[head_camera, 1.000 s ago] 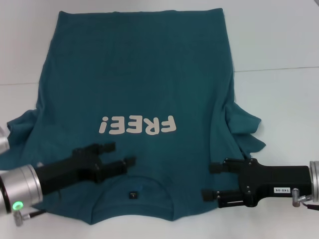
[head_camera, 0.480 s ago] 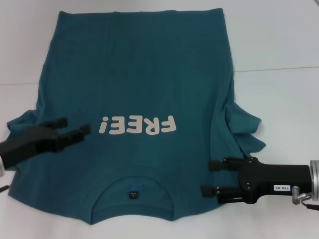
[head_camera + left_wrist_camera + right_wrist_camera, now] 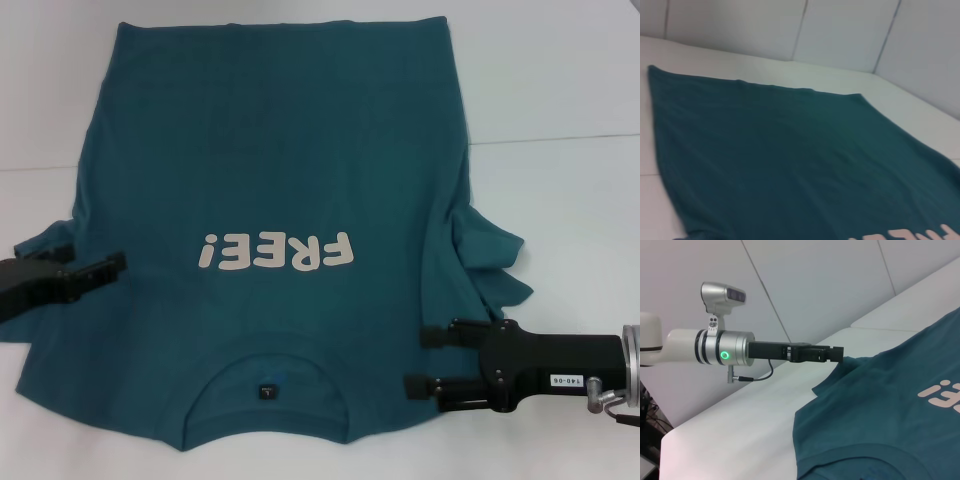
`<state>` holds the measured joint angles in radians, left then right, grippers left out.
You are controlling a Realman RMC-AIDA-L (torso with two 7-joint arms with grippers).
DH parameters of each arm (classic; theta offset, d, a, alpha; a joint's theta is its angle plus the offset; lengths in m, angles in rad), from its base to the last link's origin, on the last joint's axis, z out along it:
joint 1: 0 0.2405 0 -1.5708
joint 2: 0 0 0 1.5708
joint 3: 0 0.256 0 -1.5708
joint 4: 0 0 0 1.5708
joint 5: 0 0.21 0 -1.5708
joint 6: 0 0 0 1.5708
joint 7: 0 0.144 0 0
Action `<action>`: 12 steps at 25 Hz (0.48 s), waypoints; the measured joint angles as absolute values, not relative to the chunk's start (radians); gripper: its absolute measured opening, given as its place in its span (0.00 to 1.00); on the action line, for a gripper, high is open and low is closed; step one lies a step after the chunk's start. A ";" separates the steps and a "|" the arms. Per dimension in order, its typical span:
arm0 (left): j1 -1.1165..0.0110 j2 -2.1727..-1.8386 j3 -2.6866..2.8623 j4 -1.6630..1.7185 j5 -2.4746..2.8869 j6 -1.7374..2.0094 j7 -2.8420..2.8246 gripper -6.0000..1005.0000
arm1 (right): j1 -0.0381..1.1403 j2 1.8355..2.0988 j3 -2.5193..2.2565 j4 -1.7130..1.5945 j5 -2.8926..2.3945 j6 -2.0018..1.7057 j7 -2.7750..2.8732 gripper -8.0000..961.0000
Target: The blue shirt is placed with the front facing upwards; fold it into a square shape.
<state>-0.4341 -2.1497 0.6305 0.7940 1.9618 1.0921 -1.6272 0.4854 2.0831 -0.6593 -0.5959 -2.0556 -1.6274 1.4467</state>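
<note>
We see a large teal-blue cotton T-shirt [image 3: 270, 200] flat on the white desk [image 3: 560, 90]. The left claw [image 3: 105, 268] hovers over its sleeve, fingers apart; the right claw [image 3: 422, 362], fingers apart, hovers by the shoulder. Uneven pinches risk a crooked fold.

The blue shirt [image 3: 270, 200] lies flat on the table [image 3: 560, 90], collar toward the near edge, left gripper [image 3: 105, 266] over its left sleeve, right gripper [image 3: 420, 362] at its near right corner.
</note>
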 joint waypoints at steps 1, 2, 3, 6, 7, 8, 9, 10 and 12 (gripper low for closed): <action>-0.434 -2.149 0.630 0.794 1.963 1.081 -1.627 0.80 | 0.486 2.083 -0.659 -0.596 -2.056 -1.627 1.448 0.96; -0.434 -2.149 0.630 0.795 1.963 1.071 -1.627 0.80 | 0.486 2.083 -0.660 -0.596 -2.056 -1.626 1.448 0.96; -0.434 -2.149 0.630 0.796 1.964 1.045 -1.628 0.80 | 0.486 2.083 -0.660 -0.596 -2.056 -1.625 1.448 0.96; -0.435 -2.149 0.631 0.797 1.964 1.019 -1.627 0.79 | 0.486 2.083 -0.660 -0.596 -2.056 -1.621 1.449 0.96; -0.436 -2.149 0.631 0.798 1.965 1.000 -1.627 0.79 | 0.486 2.083 -0.660 -0.596 -2.056 -1.619 1.450 0.96; -0.437 -2.149 0.632 0.798 1.966 0.988 -1.627 0.79 | 0.486 2.084 -0.660 -0.596 -2.056 -1.617 1.450 0.96; -0.438 -2.149 0.632 0.798 1.967 0.977 -1.627 0.79 | 0.486 2.084 -0.660 -0.596 -2.055 -1.614 1.450 0.96; -0.439 -2.149 0.632 0.798 1.967 0.967 -1.627 0.79 | 0.486 2.084 -0.660 -0.596 -2.055 -1.609 1.450 0.96; -0.440 -2.149 0.632 0.798 1.968 0.949 -1.627 0.79 | 0.485 2.085 -0.660 -0.596 -2.054 -1.603 1.450 0.96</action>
